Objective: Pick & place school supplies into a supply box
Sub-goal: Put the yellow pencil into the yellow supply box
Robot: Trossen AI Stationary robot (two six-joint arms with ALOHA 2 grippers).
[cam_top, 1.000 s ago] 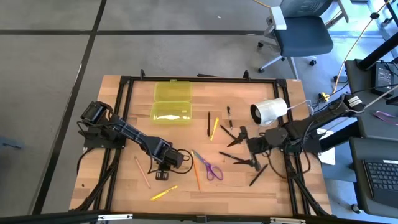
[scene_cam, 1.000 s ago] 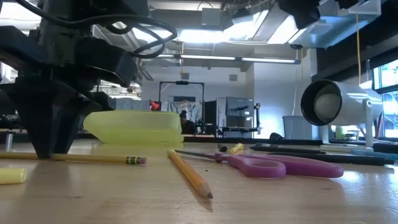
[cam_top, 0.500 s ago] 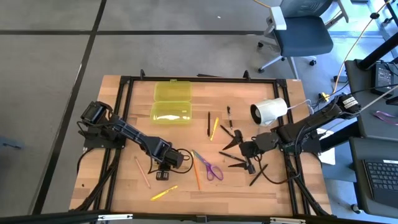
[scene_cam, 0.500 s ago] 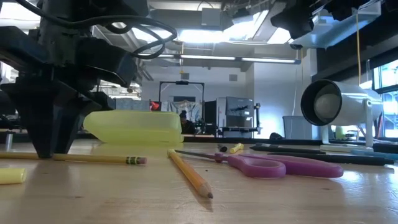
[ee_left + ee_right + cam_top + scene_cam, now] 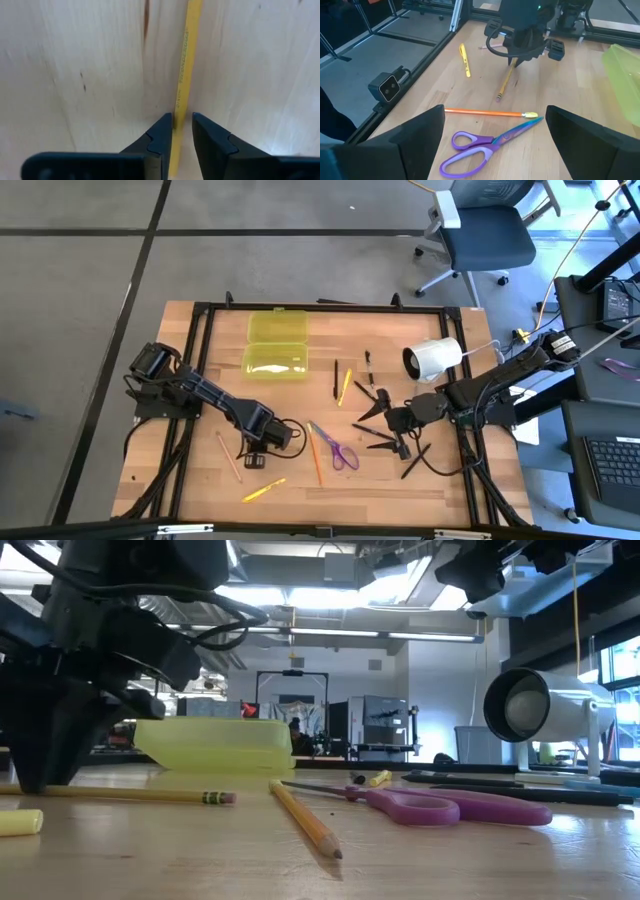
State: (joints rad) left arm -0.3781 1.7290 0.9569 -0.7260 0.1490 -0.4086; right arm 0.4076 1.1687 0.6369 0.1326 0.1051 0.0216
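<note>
**Left hand straddling pencil, grasp pending**

Left hand [image 5: 181, 131] is closing, fingers astride the yellow pencil [image 5: 186, 65] on the bench [image 5: 290, 490], at 7 o'clock. Right hand [image 5: 385, 423] spread wide, empty, at 4 o'clock. Supply box [image 5: 276, 346] at 11. Next: clench, lift.

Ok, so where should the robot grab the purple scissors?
Probably across the closed blades, just ahead of the purple handles, coming straight down. The scissors lie flat on the table, and the blades are narrow there, while the handle loops are wide.
</note>
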